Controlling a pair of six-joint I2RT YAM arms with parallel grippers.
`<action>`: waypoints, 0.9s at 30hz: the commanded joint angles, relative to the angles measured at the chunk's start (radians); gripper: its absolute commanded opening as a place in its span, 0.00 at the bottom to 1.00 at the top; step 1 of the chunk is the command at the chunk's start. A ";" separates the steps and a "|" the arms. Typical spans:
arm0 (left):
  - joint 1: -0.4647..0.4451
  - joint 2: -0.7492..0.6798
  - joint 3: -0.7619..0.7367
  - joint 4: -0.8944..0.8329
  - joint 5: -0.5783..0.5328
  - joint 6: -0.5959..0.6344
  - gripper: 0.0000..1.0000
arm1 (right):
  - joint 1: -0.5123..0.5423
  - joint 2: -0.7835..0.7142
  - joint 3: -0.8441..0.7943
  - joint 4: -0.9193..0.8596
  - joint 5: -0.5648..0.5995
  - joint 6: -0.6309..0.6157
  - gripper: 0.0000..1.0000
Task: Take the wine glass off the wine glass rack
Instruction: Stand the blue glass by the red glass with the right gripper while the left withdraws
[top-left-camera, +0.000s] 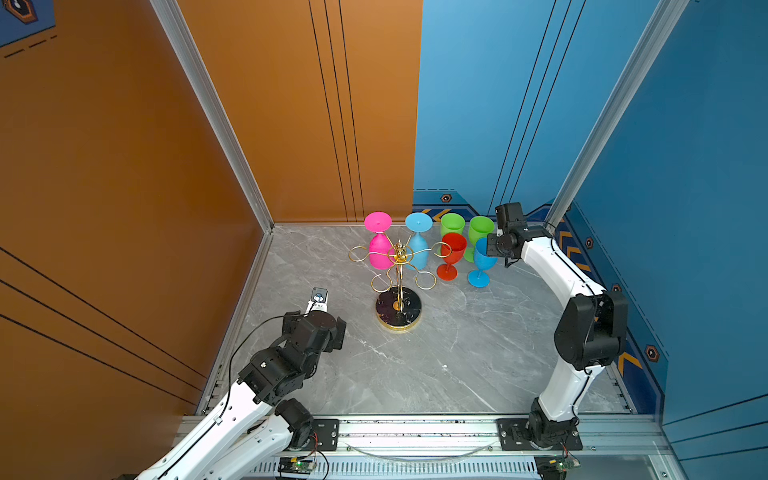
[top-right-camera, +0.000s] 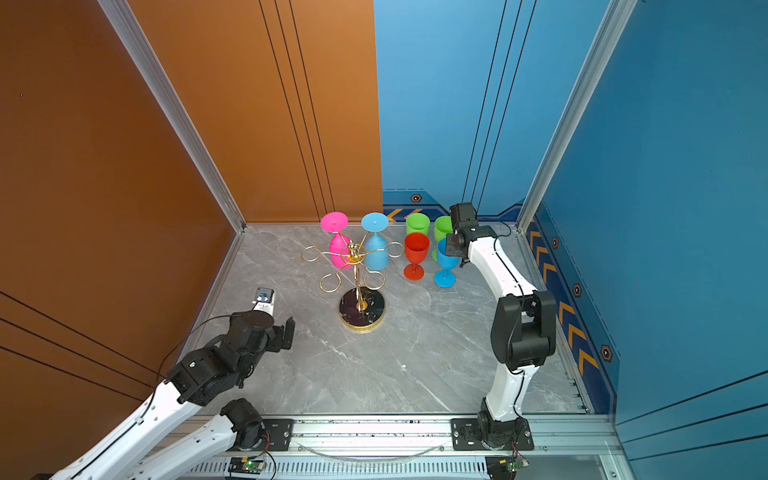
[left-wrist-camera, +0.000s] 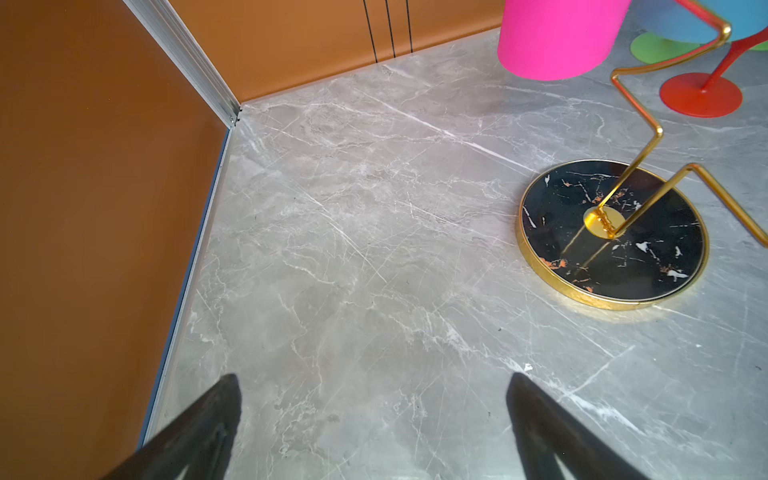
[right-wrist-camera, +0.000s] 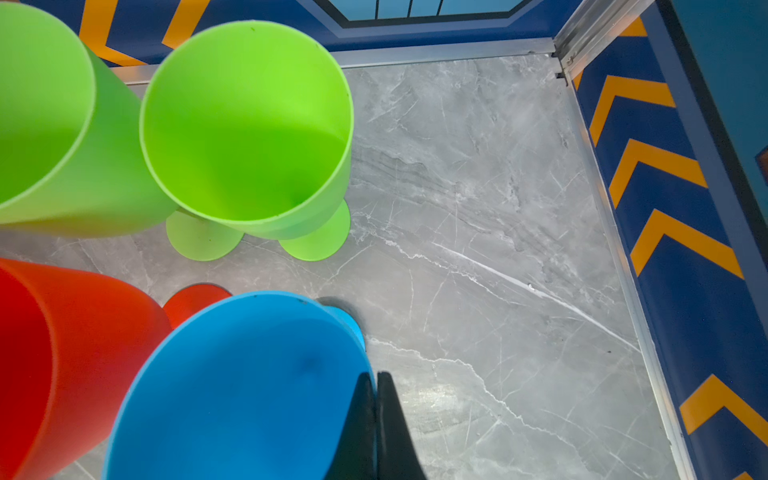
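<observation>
right pincer (right-wrist-camera: 376, 376), black fingers pressed together on the rim of an upright blue wine glass (right-wrist-camera: 249, 395), one finger inside the bowl, one outside. beside that glass, on its far side from the pincer, stands a red wine glass (right-wrist-camera: 62, 353). ahead of the fingertips stand two green wine glasses (right-wrist-camera: 245, 133) (right-wrist-camera: 37, 116), feet apart. on the outer finger's side lies bare grey marble tabletop (right-wrist-camera: 478, 249), edged by a chevron-striped blue wall (right-wrist-camera: 665, 199).

Left gripper (left-wrist-camera: 372, 376) gapes wide; right gripper (right-wrist-camera: 376, 375) seems pinched shut.

White arms (top-left-camera: 557, 266) — bulky black joints (top-left-camera: 590, 328), tapered black fingers (left-wrist-camera: 552, 436).
</observation>
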 joint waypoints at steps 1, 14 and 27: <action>0.018 -0.001 0.020 -0.017 0.035 -0.023 1.00 | 0.007 0.027 0.044 0.024 0.012 -0.005 0.00; 0.037 -0.004 0.013 0.000 0.065 -0.038 1.00 | 0.011 0.094 0.092 0.024 -0.021 0.012 0.00; 0.040 -0.003 0.013 0.001 0.077 -0.037 0.99 | 0.009 0.064 0.101 0.011 -0.045 0.008 0.22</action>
